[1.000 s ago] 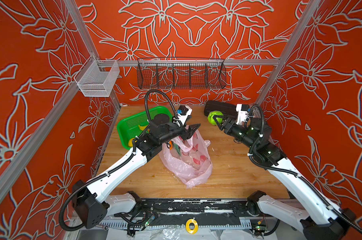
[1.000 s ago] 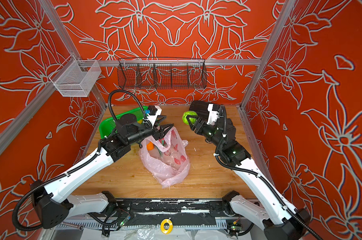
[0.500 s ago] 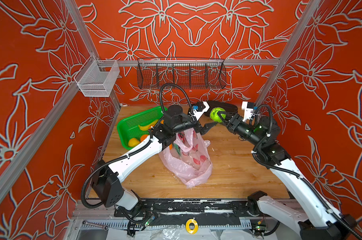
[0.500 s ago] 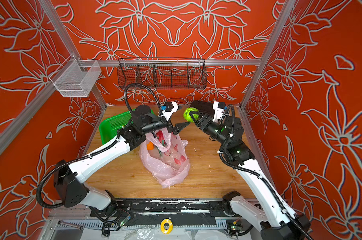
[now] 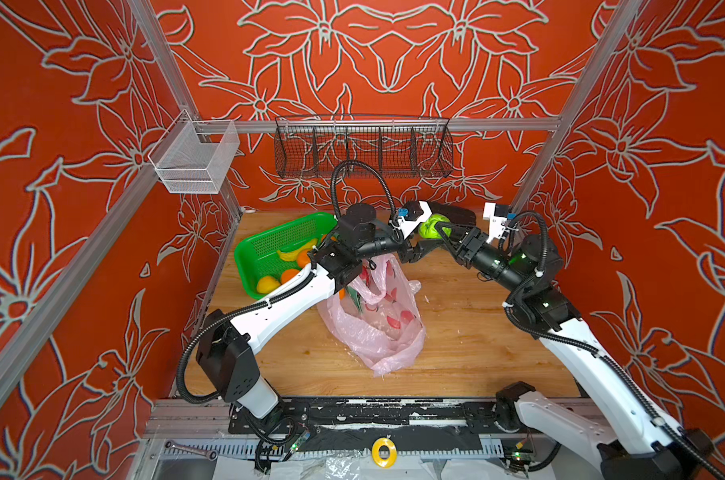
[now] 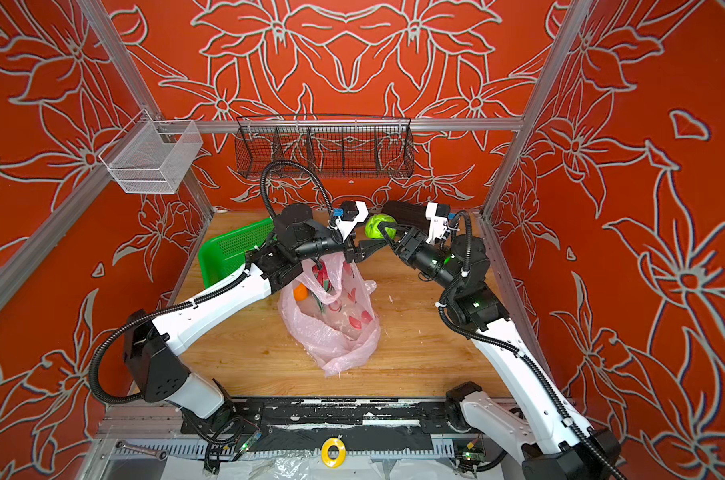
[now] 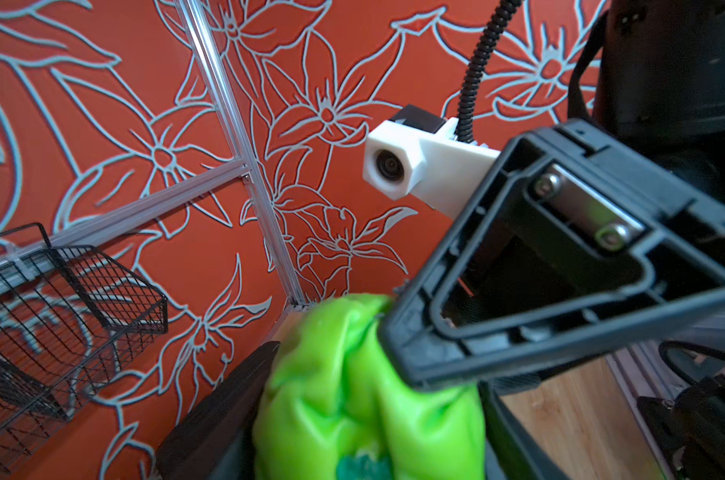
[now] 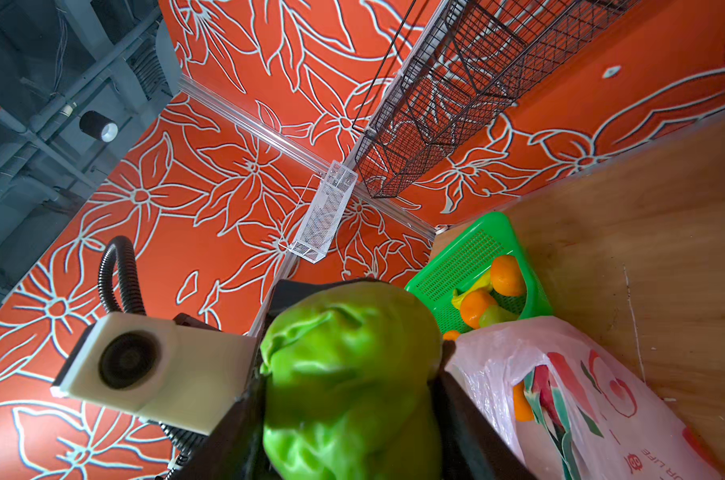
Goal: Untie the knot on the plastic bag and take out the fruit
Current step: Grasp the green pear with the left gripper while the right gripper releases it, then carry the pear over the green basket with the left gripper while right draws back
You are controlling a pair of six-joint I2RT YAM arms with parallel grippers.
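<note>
Left gripper (image 7: 361, 432) has swung from plastic bag (image 5: 377, 324) over to right gripper (image 8: 348, 415). Both clamp one green fruit (image 5: 432, 226), aloft near bench (image 5: 477, 340) back edge. Bag slumps mid-bench, mouth open, orange (image 6: 300, 292) inside. Green basket (image 5: 269, 245) in back-left corner.

Left wrist view: green fruit (image 7: 352, 415) blurred, cut by the frame edge. Both top views: left gripper (image 5: 424, 248) too small to read its grip; left arm (image 5: 286, 299) hides the 3 o'clock end of the green basket (image 5: 269, 245) and the 11 o'clock rim of the plastic bag (image 5: 377, 328); contents indistinct through the film.
</note>
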